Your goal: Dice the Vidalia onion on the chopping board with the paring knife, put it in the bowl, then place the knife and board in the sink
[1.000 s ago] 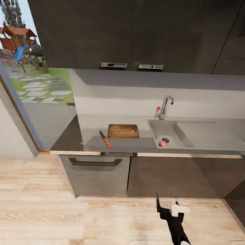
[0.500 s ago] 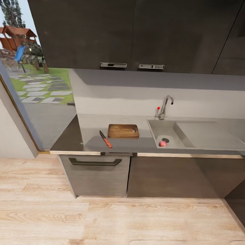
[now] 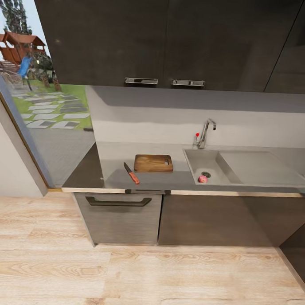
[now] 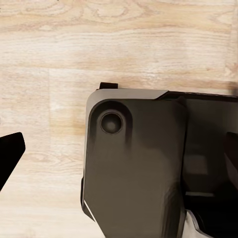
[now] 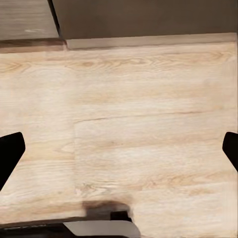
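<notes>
Pinkish and round, the Vidalia onion [image 3: 202, 178] sits in the sink [image 3: 222, 181] basin just beside the drain, so that is your first target. You stand well back from the countertop [image 3: 116, 157]; roll closer and square up to the basin before reaching. Both grippers hang over the wood floor [image 5: 129, 124] with fingers spread wide, holding nothing: left gripper [image 4: 119, 153], right gripper [image 5: 119, 148]. The chopping board [image 3: 153, 162] and paring knife [image 3: 131, 173] lie left of the sink, just apart.
</notes>
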`<state>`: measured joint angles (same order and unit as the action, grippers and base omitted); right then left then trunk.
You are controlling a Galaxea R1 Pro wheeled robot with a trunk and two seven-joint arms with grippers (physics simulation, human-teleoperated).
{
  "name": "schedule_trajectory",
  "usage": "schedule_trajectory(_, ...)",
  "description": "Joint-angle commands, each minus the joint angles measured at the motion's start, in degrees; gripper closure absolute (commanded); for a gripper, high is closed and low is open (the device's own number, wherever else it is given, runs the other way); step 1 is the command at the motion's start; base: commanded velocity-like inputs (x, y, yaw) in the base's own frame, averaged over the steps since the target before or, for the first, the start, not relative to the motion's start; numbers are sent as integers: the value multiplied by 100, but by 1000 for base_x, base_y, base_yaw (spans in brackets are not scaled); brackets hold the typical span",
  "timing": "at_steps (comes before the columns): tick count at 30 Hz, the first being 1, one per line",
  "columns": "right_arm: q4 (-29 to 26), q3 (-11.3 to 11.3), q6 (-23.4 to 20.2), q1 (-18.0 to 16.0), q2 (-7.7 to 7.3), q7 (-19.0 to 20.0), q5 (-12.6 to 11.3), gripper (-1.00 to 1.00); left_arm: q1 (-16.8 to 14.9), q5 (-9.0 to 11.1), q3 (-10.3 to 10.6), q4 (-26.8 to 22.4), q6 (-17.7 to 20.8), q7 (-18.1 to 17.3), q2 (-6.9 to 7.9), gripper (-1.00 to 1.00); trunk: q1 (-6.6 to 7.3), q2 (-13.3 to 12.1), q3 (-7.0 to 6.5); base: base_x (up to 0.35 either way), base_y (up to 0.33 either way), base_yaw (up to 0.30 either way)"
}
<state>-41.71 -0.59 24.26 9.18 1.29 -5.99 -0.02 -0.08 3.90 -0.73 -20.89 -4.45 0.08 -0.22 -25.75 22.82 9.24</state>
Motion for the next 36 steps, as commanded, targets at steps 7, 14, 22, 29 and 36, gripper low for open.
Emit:
schedule_trajectory(7, 198, -23, -41, 4, 7, -25, -608, -100, 0, 41, -1, -2, -12, 1, -11, -100, -3, 10, -1, 0, -123, -135)
schedule_trajectory(14, 245, -28, -51, 5, 5, -25, -672, -100, -1, 41, -6, -3, -12, 1, -9, -100, -3, 10, -16, 0, -296, -255)
schedule_trajectory(22, 251, -29, -61, 4, 6, -20, -674, -100, -1, 41, -6, -3, -12, 1, -4, -100, -3, 10, -18, 66, -300, -274)
schedule_trajectory(29, 252, -29, -62, 5, 3, -17, -674, -100, -1, 41, -6, -3, -12, 1, -4, -100, -3, 10, -18, 219, -109, -280)
schedule_trajectory(36, 252, -29, -62, 5, 2, -17, -674, -100, -1, 41, -6, -3, -12, 1, -4, -100, -3, 10, -18, 265, -4, -282)
